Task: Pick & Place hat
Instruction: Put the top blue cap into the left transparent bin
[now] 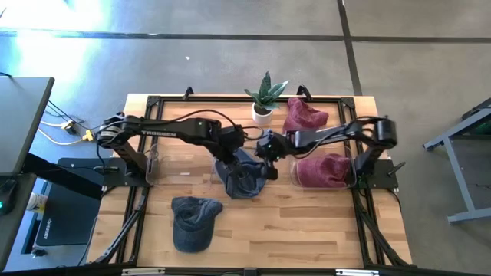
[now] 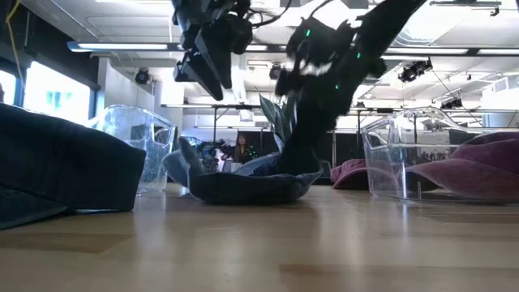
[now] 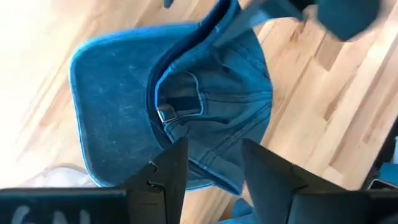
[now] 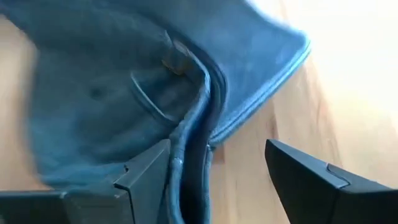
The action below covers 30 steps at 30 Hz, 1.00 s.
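Both grippers are hanging over the blue hat at the table's centre.

From above, the blue hat [image 1: 240, 175] is lying upside down mid-table, with the left gripper [image 1: 234, 148] and right gripper [image 1: 267, 153] meeting over it; a grey cap [image 1: 192, 221] is lying nearer the front edge, a maroon hat [image 1: 304, 116] beside the potted plant [image 1: 264, 97], another in the clear bin [image 1: 349, 170]. At table height, the hat is resting on the wood, the right arm reaching down to it. Past the left wrist, the fingers [image 3: 166, 180] are standing apart above the hat, gripping nothing. Past the right wrist, the fingers [image 4: 146, 180] are spread wide, the hat's brim edge running between them unclamped.
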{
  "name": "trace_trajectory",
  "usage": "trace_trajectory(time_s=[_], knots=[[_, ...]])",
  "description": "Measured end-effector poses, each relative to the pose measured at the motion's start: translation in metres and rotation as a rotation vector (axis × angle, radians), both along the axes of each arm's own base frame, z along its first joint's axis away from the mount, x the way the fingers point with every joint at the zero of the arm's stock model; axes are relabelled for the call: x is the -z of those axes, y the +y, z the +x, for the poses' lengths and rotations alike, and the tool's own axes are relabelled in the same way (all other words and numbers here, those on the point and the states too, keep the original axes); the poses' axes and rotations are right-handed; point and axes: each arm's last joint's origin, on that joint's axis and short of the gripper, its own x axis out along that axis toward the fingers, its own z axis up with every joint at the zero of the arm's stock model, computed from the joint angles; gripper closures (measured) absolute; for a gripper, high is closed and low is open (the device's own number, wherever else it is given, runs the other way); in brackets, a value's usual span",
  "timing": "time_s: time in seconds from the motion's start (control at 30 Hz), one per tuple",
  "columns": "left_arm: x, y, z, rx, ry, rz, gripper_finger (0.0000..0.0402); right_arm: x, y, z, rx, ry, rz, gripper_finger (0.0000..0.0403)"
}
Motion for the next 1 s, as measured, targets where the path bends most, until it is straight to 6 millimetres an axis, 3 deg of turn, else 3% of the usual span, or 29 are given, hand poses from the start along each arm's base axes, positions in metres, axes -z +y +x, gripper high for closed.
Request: trace_trajectory(time_s=[0.17, 0.37, 0.6, 0.8, 1.0], knots=[[-0.001, 0.000, 0.001, -0.006, -0.011, -0.017, 0.0264, 0.020, -0.002, 0.012, -0.021, 0.030, -0.018, 0.0212], [-0.002, 0.000, 0.004, -0.009, -0.045, -0.011, 0.0264, 0.019, -0.007, 0.009, 0.167, 0.057, 0.088, 0.0380], [0.013, 0.001, 0.026, -0.014, -0.120, -0.011, 0.0264, -0.001, -0.023, -0.016, 0.587, 0.162, 0.150, 0.0384], [0.048, 0.005, 0.052, -0.057, -0.094, 0.030, 0.0264, -0.007, -0.033, -0.023, 0.631, 0.172, 0.179, 0.0381], [0.079, 0.009, 0.058, -0.146, 0.025, 0.151, 0.0264, -0.005, -0.032, -0.030, 0.636, 0.238, 0.176, 0.0395]])
